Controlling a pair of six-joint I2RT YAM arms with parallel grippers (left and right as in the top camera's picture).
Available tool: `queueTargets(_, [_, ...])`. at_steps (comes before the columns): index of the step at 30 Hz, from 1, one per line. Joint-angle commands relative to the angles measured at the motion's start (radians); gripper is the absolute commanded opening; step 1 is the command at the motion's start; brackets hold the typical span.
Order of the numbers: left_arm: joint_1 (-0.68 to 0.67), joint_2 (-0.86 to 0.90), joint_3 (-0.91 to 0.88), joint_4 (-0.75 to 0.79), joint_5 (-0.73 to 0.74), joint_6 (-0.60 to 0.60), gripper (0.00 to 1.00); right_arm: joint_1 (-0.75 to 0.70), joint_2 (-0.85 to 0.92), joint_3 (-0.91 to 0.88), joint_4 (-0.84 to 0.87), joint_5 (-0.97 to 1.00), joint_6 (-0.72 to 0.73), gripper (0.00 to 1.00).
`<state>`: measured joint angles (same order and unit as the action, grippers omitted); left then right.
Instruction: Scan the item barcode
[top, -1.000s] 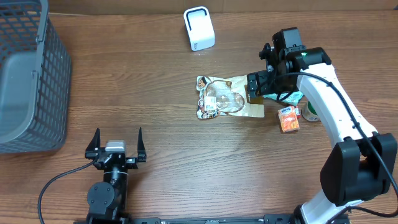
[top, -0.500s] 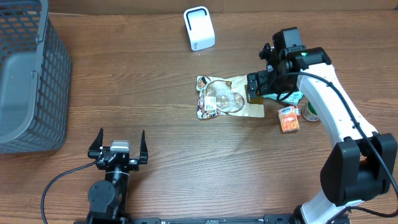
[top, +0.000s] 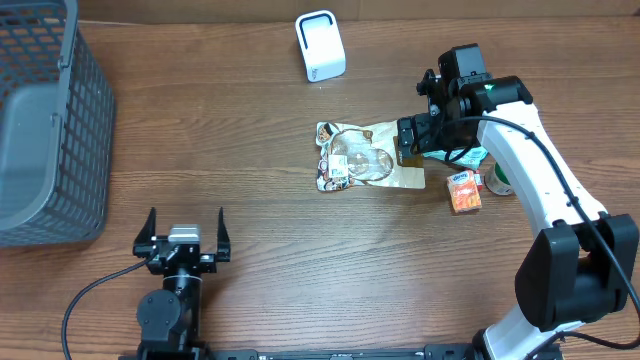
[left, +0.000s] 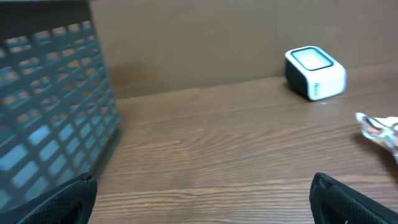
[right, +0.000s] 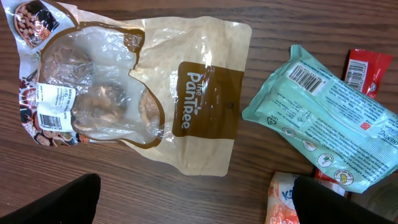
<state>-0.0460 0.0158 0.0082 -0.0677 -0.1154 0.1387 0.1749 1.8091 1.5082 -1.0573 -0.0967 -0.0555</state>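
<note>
Left gripper (top: 186, 216) noted nearest, at the table's front edge: jaws spread fully, nothing held. Farther in, a tan-and-clear plastic snack pouch (top: 368, 157) is seen lying flat on the brown wooden table (top: 260, 210), with a barcode label at its left end. Right gripper (top: 412, 140) is positioned over the pouch's right end, jaws wide apart, nothing grasped. A mint-green plastic packet (right: 323, 118) and a small orange carton (top: 463, 190) are recorded just to the right. Farthest back, a white box-shaped scanner (top: 320, 45) is seen, with a grey mesh basket (top: 45, 120) far left.

"the Pantree" printed on tan pouch (right: 143, 93), barcode on teal packet (right: 323, 118)
</note>
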Motion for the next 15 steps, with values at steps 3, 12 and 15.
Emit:
queueTargets(3, [0.021,-0.013,-0.002,-0.002,0.009,0.022,1.00,0.001,-0.008,-0.004,0.004,0.006,0.004,1.00])
queueTargets(12, [0.021,-0.012,-0.002,-0.002,0.009,0.022,1.00,0.001,-0.008,-0.004,0.004,0.006,0.004,1.00])
queueTargets(15, [0.021,-0.012,-0.002,-0.002,0.009,0.022,1.00,0.001,-0.008,-0.004,0.004,0.006,0.004,1.00])
